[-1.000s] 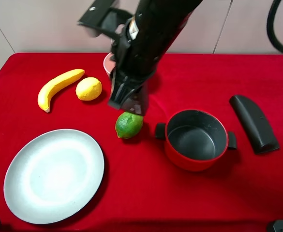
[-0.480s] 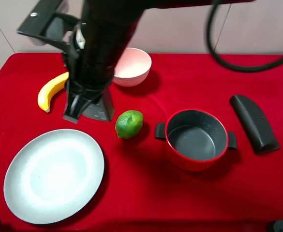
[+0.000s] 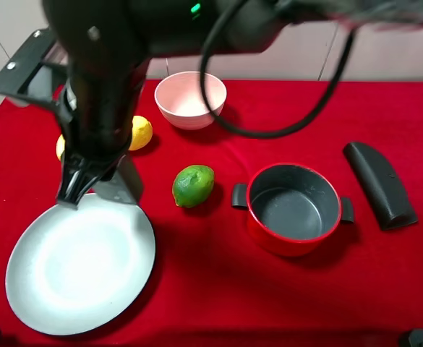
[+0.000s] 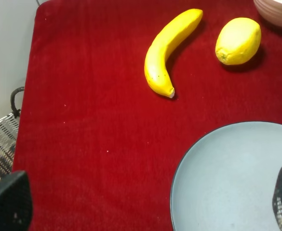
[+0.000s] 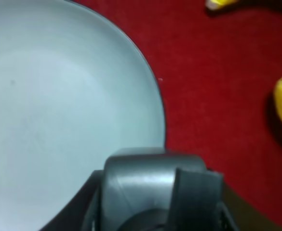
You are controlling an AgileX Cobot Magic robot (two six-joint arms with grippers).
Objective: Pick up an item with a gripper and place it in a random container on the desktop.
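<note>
Dark grey boxy pump bottle (image 5: 150, 178) is clamped in the right gripper (image 3: 99, 188), above the far rim of the smooth round grey-blue plate (image 3: 81, 282). The plate's bare surface lies open below the gripper. Lemon (image 3: 140, 132) and banana (image 4: 167, 53) sit just beyond the gripper, lime (image 3: 193, 185) beside it, on fuzzy red cloth (image 3: 218, 289). Left gripper (image 4: 145, 209) is spread wide and empty.

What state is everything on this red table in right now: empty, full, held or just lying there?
Small dark grey pump bottle: gripped in right arm's jaws, over the plate's edge.
Large round pale grey-blue plate: empty.
Red pot with black handles: empty, lidless.
Pink round bowl: empty.
Green lime: lying free.
Yellow lemon: lying free.
Yellow banana: lying free.
Long black curved case: lying untouched.
Left arm's jaws: open, empty.
</note>
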